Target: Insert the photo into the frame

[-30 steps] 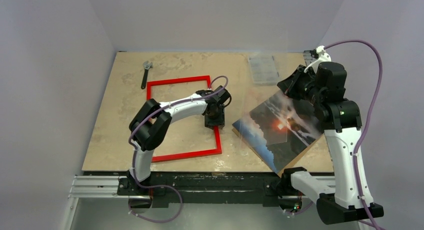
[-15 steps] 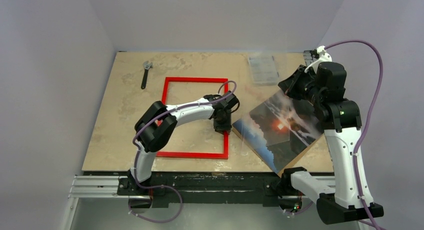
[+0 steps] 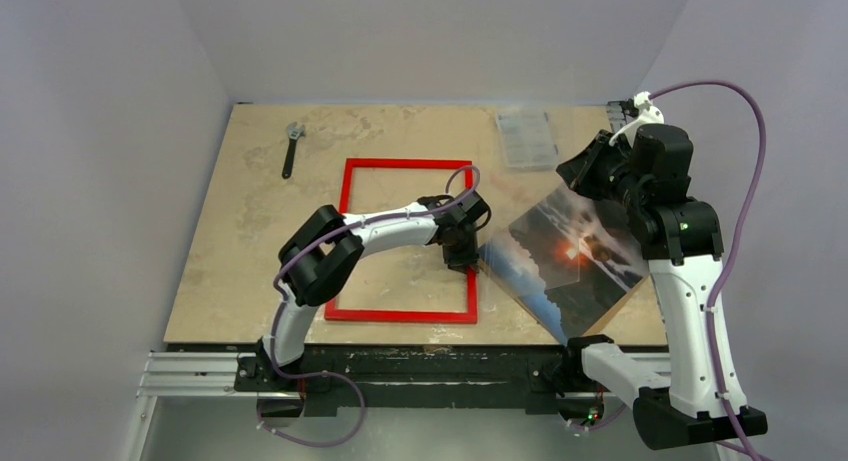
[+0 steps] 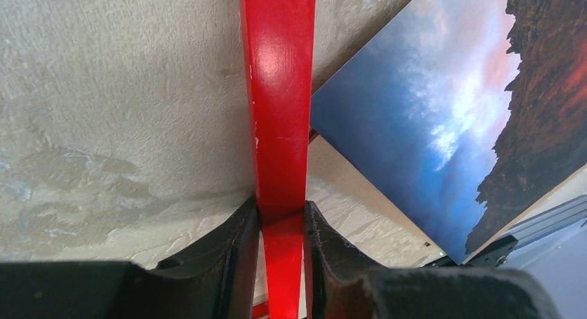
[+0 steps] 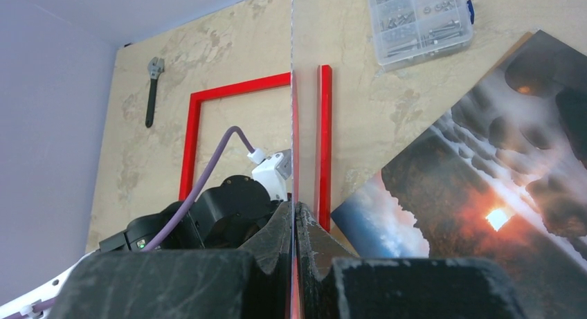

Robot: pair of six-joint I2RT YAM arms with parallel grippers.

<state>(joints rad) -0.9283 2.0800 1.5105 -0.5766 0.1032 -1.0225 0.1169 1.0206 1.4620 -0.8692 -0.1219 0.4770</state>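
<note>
1. Tan, mottled table, both arms bolted at its near edge.
2. Red frame, flat at mid-table, front up, its right rail pinched between the fingers of the left gripper.
3. Photo of dark rocks and an orange sunset, face up on the table's right side, turned diagonally, left corner right at the frame's right rail, outside the frame.
4. Thin clear sheet, seen edge-on from the right wrist, tilted up over the photo.
5. Clear parts box near the far edge.
6. Right gripper, closed tight on the clear sheet's edge.
7. Wrench at the far left, well apart from the frame.
</note>
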